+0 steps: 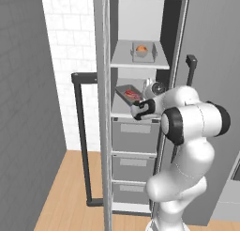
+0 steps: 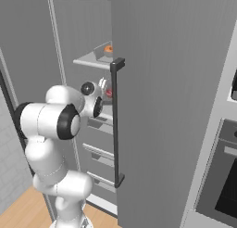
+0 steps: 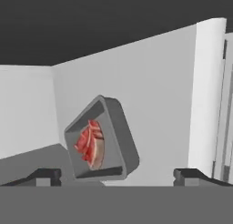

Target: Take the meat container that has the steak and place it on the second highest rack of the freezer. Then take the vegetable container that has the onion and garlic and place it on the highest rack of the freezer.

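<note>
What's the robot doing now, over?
Gripper jaws open, holding nothing. Meat container with steak on second-highest freezer rack, tilted in the hand view. Vegetable container with onion on rack above. Nothing in the way.

A simulated home kitchen: tall grey freezer (image 1: 140, 108) standing open with shelves and drawer fronts, white tiled wall (image 1: 70, 47), wooden floor (image 1: 65, 197), black-windowed oven (image 2: 222, 185) alongside.

White tiled wall (image 1: 70, 47), wooden floor (image 1: 70, 197), black-windowed oven (image 2: 222, 185) at right
</note>
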